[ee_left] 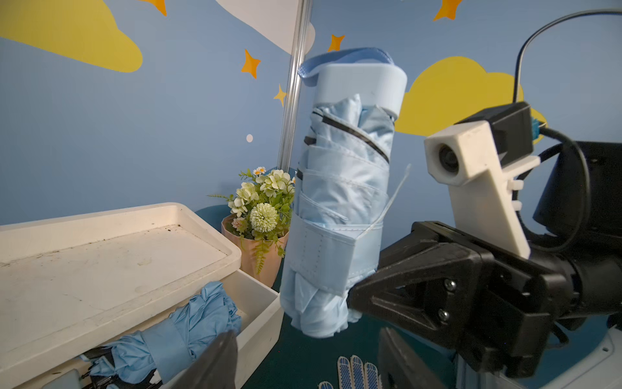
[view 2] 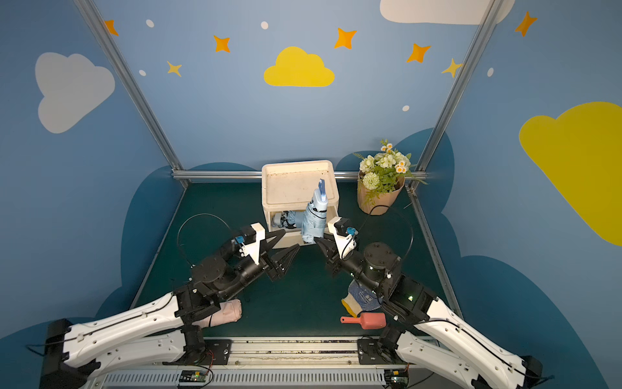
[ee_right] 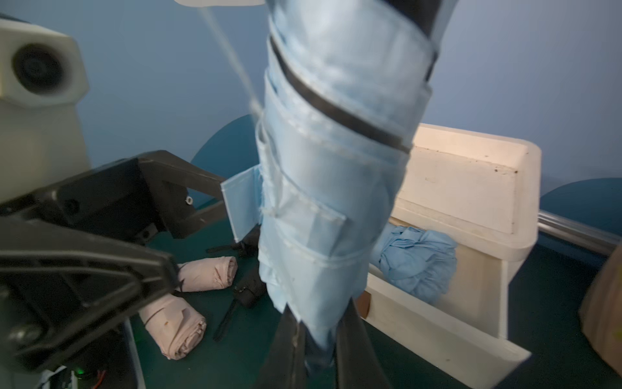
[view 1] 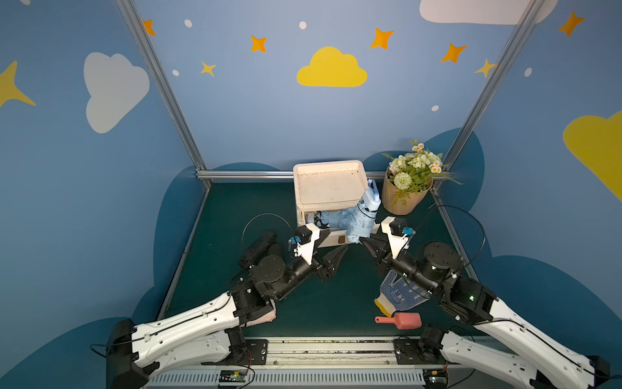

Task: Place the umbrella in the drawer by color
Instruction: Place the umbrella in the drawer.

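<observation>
A folded light-blue umbrella (view 1: 365, 212) (ee_left: 340, 202) stands nearly upright in the air just in front of the white cabinet's (view 1: 328, 183) open drawer (view 1: 336, 237) (ee_left: 266, 313). My right gripper (view 1: 361, 239) (ee_right: 316, 323) is shut on the light-blue umbrella's lower end. A second blue umbrella (ee_left: 175, 336) (ee_right: 414, 259) lies inside the drawer. To the left of the held umbrella, my left gripper (view 1: 335, 242) (ee_left: 308, 357) is open with nothing between its fingers, close by the drawer front.
Two pink folded umbrellas (ee_right: 205, 276) (ee_right: 175, 326) and a black one (view 1: 261, 247) lie on the green mat by the left arm. A dotted glove (view 1: 400, 293) and a pink scoop (view 1: 402, 320) lie under the right arm. A flower pot (view 1: 409, 182) stands right of the cabinet.
</observation>
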Tool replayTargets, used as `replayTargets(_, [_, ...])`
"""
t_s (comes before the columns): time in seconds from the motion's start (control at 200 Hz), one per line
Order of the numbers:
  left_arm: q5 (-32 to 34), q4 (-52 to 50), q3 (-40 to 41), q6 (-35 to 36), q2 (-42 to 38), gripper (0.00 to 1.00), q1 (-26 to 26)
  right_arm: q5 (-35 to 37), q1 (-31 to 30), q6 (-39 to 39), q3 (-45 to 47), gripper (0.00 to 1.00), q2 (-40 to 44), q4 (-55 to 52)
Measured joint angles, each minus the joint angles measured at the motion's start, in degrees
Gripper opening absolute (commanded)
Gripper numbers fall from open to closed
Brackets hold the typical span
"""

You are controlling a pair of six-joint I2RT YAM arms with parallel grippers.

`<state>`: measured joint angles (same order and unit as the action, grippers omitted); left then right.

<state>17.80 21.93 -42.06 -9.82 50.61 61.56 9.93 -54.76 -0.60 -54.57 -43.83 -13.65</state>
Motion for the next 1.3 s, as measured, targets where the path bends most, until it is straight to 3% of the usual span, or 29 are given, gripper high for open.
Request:
replayTargets(0.26, [12.5,-11.2,2.8,3.0,-12.7,0.89,-0.7,8.4,0.2,22.3,-18.9,0.00,-11.9,-20.5])
replayTargets(0.385, [17.6,-16.8,6.4,3.0,-17.6,0.92,-1.7,15.1,0.1,34.4,-23.3,0.00,-19.8,-27.6])
replayTargets(0.591, [21.2,-21.2,10.8,2.0,-24.3,0.93,-2.7,23.9,0.0,51.6,-30.1,0.00,-34.4,-38.7])
replayTargets(0.731, [21.6,-21.9,10.8,1.1,-25.4,0.93,-2.7,27.4,-0.2,61.3,-32.4,0.00,-38.2,-41.9])
replayTargets(1.056, [21.1,-22.4,12.3,-0.3,-25.3,0.94,-3.1,33.6,-0.4,75.1,-39.5,0.00,-42.8,-44.2])
replayTargets(1.302, [20.7,-22.4,13.1,-0.9,-25.3,0.94,-3.7,33.7,1.5,78.1,-43.7,0.00,-48.3,-44.5])
